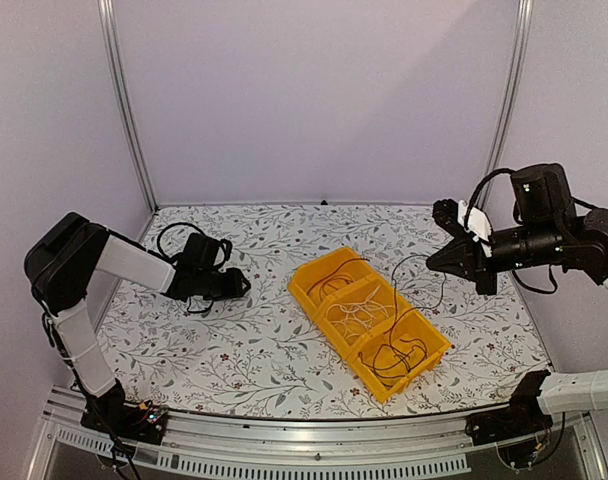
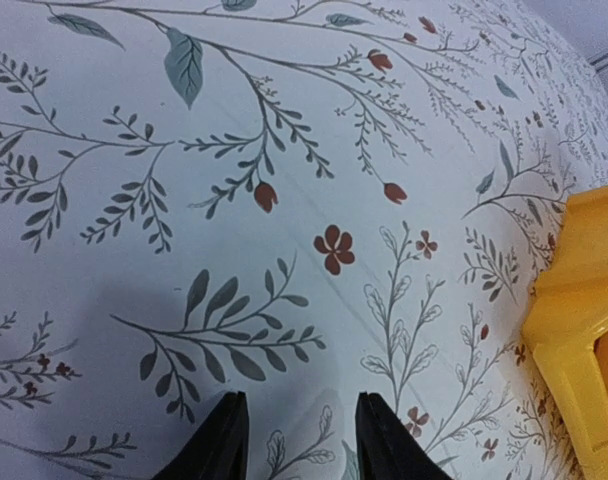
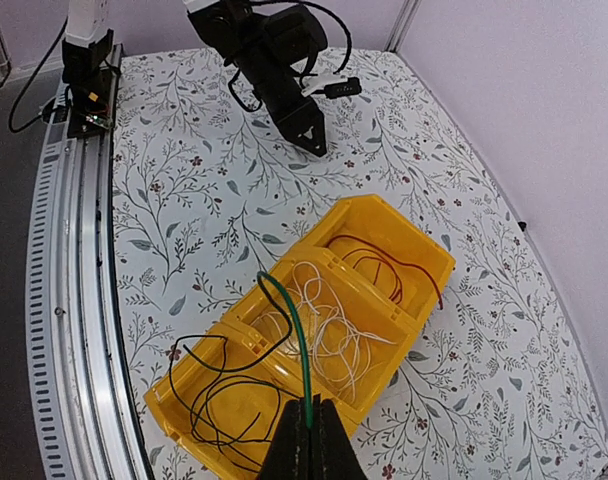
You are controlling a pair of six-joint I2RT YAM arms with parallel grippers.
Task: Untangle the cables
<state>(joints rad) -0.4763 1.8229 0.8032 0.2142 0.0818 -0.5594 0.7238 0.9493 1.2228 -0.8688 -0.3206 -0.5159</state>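
A patterned worktop point(image 1: 264, 350) carries a yellow bin point(image 3: 389, 375) with three compartments in a row, and the cables lie in it. The compartment nearest the right wrist camera holds a black cable point(image 3: 216, 400) in loose open loops. The middle one holds white cables point(image 3: 334, 335) in a denser knot of overlapping curls. The far one holds a reddish-brown cable point(image 3: 404, 265) in a small coil. The right gripper point(image 3: 306, 405) is raised above and to the right of the bin. It is closed on a thin green cable point(image 3: 296, 320), which arches up from the fingertips and drops back into the compartment with the black cable. Its far end is hidden there, so it is unclear whether it is caught on either bundle. The left gripper point(image 2: 299, 445) is open with nothing between its fingers, low over bare worktop just left of the bin. The step in hand appears to be drawing the green cable free. This would go best with a slow, steady lift up and away from the bin, watching whether the black or white loops rise with it. If they do, the free left gripper could pin the snagged bundle or the bin itself down.
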